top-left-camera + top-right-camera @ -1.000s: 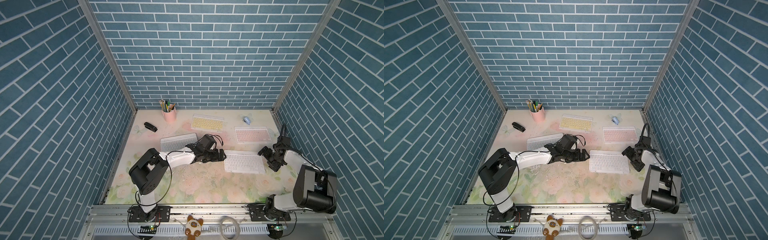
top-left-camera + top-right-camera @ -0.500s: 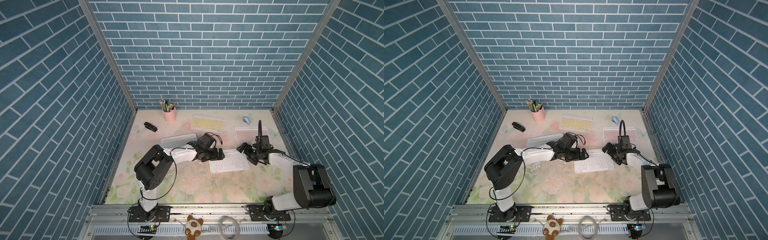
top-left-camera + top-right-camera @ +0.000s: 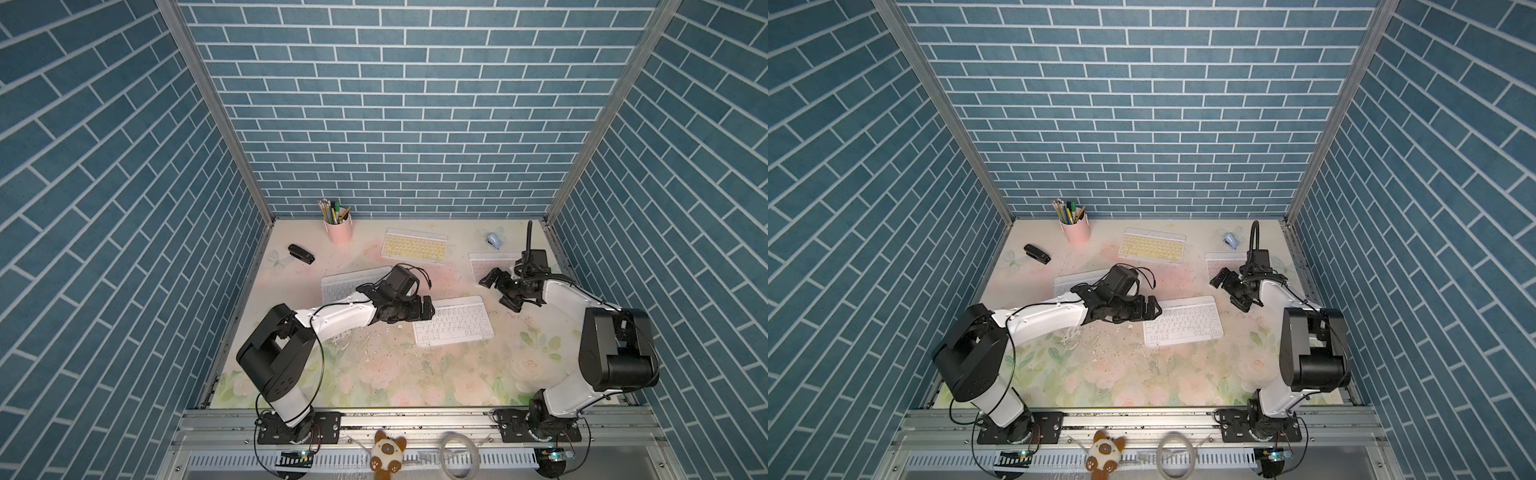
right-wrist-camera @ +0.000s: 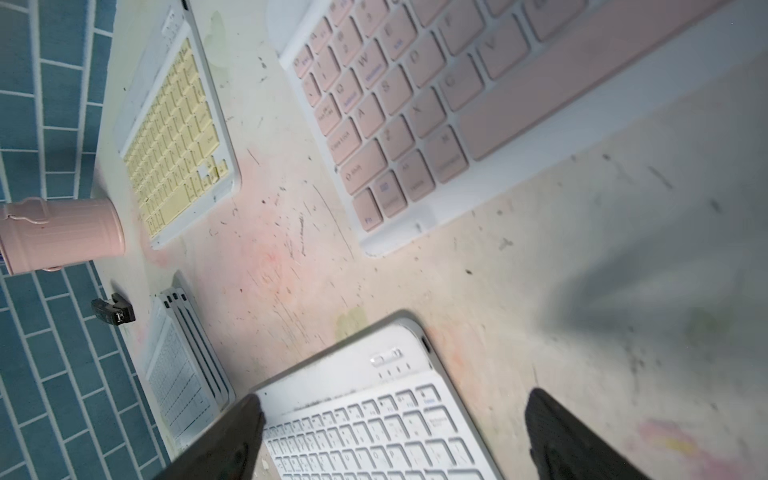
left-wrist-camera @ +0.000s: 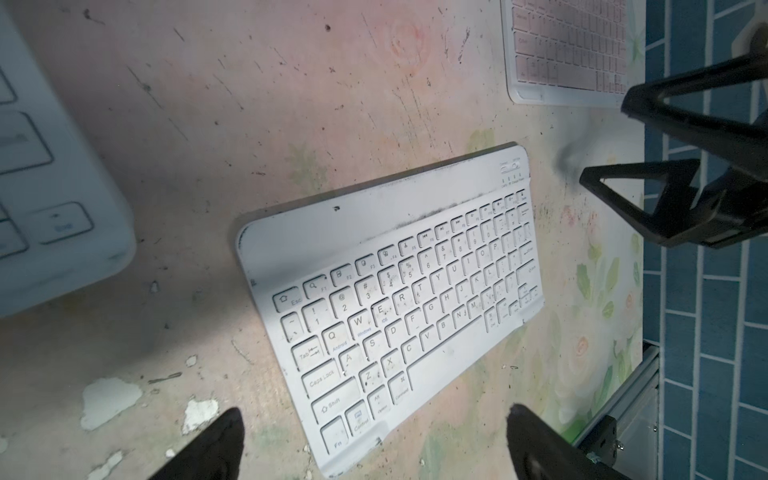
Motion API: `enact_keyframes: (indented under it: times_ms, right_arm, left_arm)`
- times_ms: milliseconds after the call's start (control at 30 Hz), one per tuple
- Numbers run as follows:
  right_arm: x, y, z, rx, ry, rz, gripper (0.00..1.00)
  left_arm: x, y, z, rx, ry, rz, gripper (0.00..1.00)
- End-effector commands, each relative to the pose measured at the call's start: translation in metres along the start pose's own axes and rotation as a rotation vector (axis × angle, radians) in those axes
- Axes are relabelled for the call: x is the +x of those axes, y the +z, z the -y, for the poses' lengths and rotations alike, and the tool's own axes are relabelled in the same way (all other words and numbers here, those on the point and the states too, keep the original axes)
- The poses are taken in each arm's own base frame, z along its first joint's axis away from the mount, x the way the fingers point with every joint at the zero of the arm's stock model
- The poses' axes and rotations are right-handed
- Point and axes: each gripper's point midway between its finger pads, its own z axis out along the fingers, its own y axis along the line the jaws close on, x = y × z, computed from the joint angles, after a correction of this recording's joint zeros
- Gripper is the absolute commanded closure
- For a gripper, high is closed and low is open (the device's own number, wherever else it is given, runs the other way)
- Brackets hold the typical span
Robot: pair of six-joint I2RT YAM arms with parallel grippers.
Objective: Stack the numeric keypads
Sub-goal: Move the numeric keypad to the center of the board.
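The thin white plastic keypad with rounded corners (image 3: 454,321) lies flat and scuffed in the middle of the flowery table mat (image 3: 374,374); it has slid left since a second ago; the right claw (image 3: 500,293) has backed off it, fingers spread, empty; the left arm stretches low; the left claw (image 3: 428,309) gapes wide at the keypad's left end, holding nothing.

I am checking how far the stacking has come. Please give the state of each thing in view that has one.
loose white keypad: flat, skewed, unstacked
white keypad stack: several layers, flat
yellow keypad: flat, unstacked
pink keypad: flat, unstacked
pen cup: upright
left end effector: open, at the loose white keypad's edge
right end effector: open, empty
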Motion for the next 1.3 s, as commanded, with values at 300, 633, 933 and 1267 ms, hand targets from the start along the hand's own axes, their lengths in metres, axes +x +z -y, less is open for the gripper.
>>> enact_keyframes:
  times_ms: [300, 633, 933, 1267]
  right_arm:
    - [0.098, 0.024, 0.019, 0.052, -0.052, -0.179, 0.01]
    - [0.118, 0.004, 0.002, 0.050, -0.113, -0.155, 0.01]
    - [0.068, 0.015, -0.008, -0.111, -0.097, -0.085, 0.02]
    - [0.075, 0.029, -0.015, -0.240, -0.024, -0.088, 0.01]
  left_arm:
    - [0.010, 0.031, -0.020, -0.046, -0.043, -0.058, 0.00]
    - [0.001, 0.025, -0.039, -0.085, -0.036, -0.052, 0.00]
    - [0.011, 0.021, -0.045, -0.082, -0.044, -0.068, 0.00]
    - [0.011, 0.022, -0.046, -0.097, -0.035, -0.080, 0.00]
